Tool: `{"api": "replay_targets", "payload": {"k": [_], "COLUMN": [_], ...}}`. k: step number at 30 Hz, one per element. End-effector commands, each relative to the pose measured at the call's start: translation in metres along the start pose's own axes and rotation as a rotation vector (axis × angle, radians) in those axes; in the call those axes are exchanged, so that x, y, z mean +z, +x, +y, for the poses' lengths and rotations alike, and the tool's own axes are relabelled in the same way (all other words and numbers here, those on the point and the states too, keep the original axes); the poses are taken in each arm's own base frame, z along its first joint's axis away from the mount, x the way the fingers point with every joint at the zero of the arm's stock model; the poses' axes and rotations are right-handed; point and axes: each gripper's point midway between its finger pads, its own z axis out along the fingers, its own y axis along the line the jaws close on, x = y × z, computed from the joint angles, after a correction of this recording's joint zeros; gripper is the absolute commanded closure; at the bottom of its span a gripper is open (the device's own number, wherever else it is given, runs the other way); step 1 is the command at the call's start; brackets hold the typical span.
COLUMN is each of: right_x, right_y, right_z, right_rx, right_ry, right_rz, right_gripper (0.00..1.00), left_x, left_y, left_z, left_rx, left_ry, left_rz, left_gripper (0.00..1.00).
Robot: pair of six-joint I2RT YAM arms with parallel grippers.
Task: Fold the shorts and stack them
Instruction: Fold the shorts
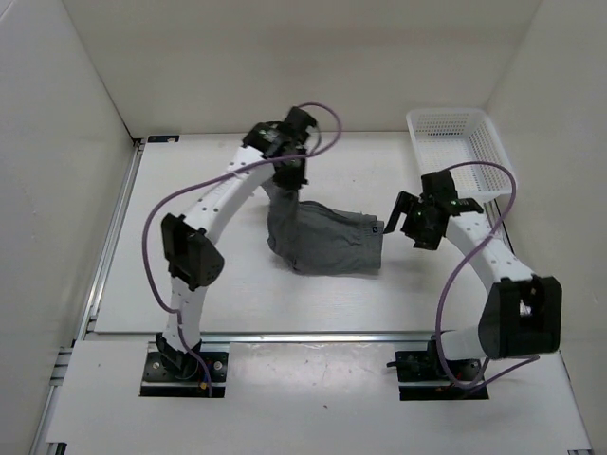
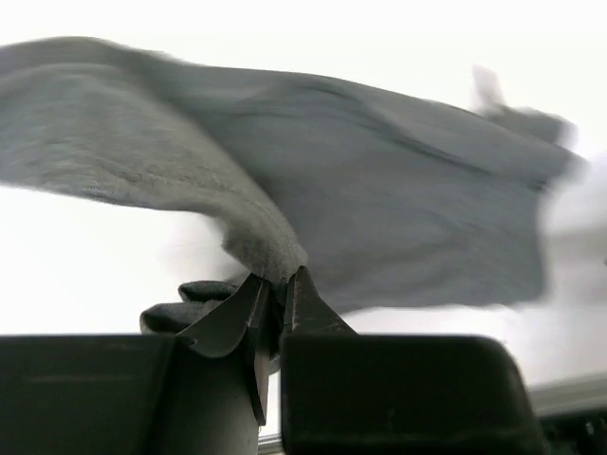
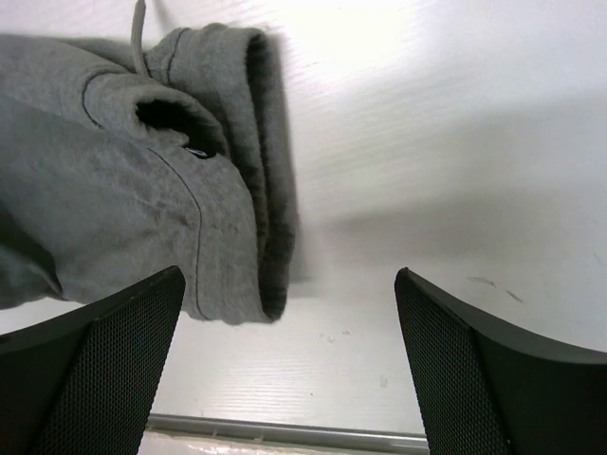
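Observation:
The grey shorts point(image 1: 327, 242) lie in the middle of the table, waistband end to the right. Their left part is pulled up off the table by my left gripper point(image 1: 286, 182), which is shut on the fabric. In the left wrist view the closed fingertips point(image 2: 278, 284) pinch a bunched fold of the shorts point(image 2: 379, 190), and the cloth hangs out beyond them. My right gripper point(image 1: 403, 223) hovers just right of the waistband, open and holding nothing. In the right wrist view the rolled waistband edge of the shorts point(image 3: 142, 209) lies to the left between the wide-apart fingers of that gripper point(image 3: 289, 284).
A white mesh basket point(image 1: 455, 147) stands at the back right, close behind the right arm. White walls enclose the table on three sides. A metal rail point(image 1: 313, 336) runs along the near edge, also seen as a rail point(image 3: 285, 431) below the right gripper.

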Motion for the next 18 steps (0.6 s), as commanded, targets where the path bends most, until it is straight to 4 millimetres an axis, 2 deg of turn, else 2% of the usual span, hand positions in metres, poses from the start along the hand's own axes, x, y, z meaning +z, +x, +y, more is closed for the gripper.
{"api": "replay_targets", "payload": {"k": [1, 2, 3, 4, 5, 6, 7, 9, 10, 11, 12, 13, 14, 15, 17, 18], "right_x": [-0.023, -0.026, -0.025, -0.03, -0.032, -0.03, -0.032, -0.03, -0.031, -0.028, -0.026, -0.026, -0.023, -0.023, -0.025, -0.024], "right_y": [-0.006, -0.005, 0.0, 0.001, 0.001, 0.006, 0.004, 0.009, 0.008, 0.009, 0.01, 0.009, 0.011, 0.008, 0.003, 0.0], "right_z": [-0.016, -0.021, -0.034, -0.036, -0.044, -0.048, -0.051, -0.054, -0.056, -0.058, -0.058, -0.055, -0.054, -0.05, -0.036, -0.032], "right_rx": [0.067, 0.084, 0.101, 0.1, 0.122, 0.123, 0.134, 0.125, 0.133, 0.124, 0.125, 0.124, 0.115, 0.103, 0.082, 0.065], "right_ry": [0.026, 0.037, 0.072, 0.072, 0.081, 0.095, 0.096, 0.106, 0.11, 0.116, 0.121, 0.104, 0.097, 0.08, 0.022, 0.003], "right_rz": [-0.107, -0.122, -0.128, -0.151, -0.161, -0.156, -0.168, -0.15, -0.153, -0.143, -0.133, -0.135, -0.119, -0.121, -0.118, -0.115], "right_gripper": [0.05, 0.05, 0.05, 0.03, 0.03, 0.03, 0.03, 0.02, 0.02, 0.02, 0.02, 0.02, 0.02, 0.02, 0.03, 0.03], "left_x": [-0.002, -0.01, -0.011, -0.003, -0.007, -0.012, -0.009, -0.013, -0.022, -0.04, -0.046, -0.056, -0.075, -0.074, -0.081, -0.091], "left_y": [0.029, 0.037, 0.047, 0.062, 0.074, 0.083, 0.088, 0.099, 0.095, 0.082, 0.074, 0.066, 0.055, 0.049, 0.039, 0.03], "left_z": [-0.06, -0.089, -0.106, -0.118, -0.135, -0.146, -0.145, -0.142, -0.142, -0.136, -0.127, -0.123, -0.118, -0.105, -0.095, -0.08], "left_rx": [0.117, 0.158, 0.18, 0.206, 0.235, 0.246, 0.248, 0.26, 0.257, 0.238, 0.217, 0.2, 0.17, 0.139, 0.107, 0.067], "left_ry": [0.065, 0.121, 0.171, 0.187, 0.226, 0.271, 0.268, 0.266, 0.277, 0.296, 0.295, 0.317, 0.351, 0.348, 0.369, 0.368], "left_rz": [0.067, 0.059, 0.087, 0.126, 0.144, 0.171, 0.192, 0.221, 0.204, 0.163, 0.145, 0.128, 0.085, 0.085, 0.052, 0.019], "left_gripper": [0.9, 0.9, 0.9, 0.9, 0.88, 0.81, 0.7, 0.63, 0.55, 0.44, 0.18, 0.16, 0.16, 0.16, 0.16, 0.16]}}
